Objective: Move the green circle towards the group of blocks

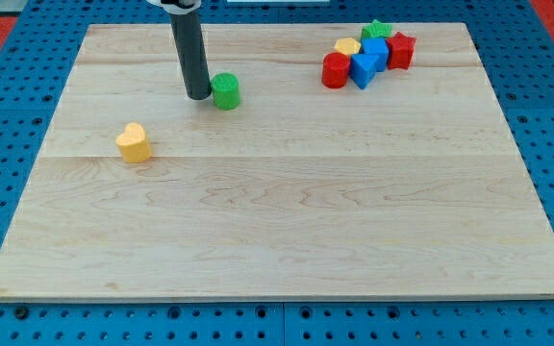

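Observation:
The green circle [226,91] lies on the wooden board [277,221] in the upper left-middle part. My tip [198,96] rests on the board just to the left of the green circle, almost touching it. The group of blocks sits at the view's upper right: a red cylinder [335,71], a blue triangular block [364,70], a blue block [376,50], a yellow block [347,46], a green star [377,30] and a red star [401,50], all packed together.
A yellow heart block [134,142] lies alone at the view's left. The board sits on a blue perforated table [8,115].

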Available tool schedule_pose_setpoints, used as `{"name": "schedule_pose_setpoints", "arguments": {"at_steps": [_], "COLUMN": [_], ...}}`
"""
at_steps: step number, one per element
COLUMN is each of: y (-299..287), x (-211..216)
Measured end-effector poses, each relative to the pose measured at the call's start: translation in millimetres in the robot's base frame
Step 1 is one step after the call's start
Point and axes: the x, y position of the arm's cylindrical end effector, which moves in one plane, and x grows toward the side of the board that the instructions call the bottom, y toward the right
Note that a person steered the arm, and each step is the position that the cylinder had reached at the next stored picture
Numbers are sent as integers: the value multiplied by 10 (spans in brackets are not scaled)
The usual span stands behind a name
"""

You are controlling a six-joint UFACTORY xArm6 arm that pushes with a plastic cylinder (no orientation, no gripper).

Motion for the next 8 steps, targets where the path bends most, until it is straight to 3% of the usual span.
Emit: {"name": "schedule_pose_setpoints", "arguments": {"at_steps": [3,5,8], "y": [351,1032,1246], "x": [170,-256,-780]}}
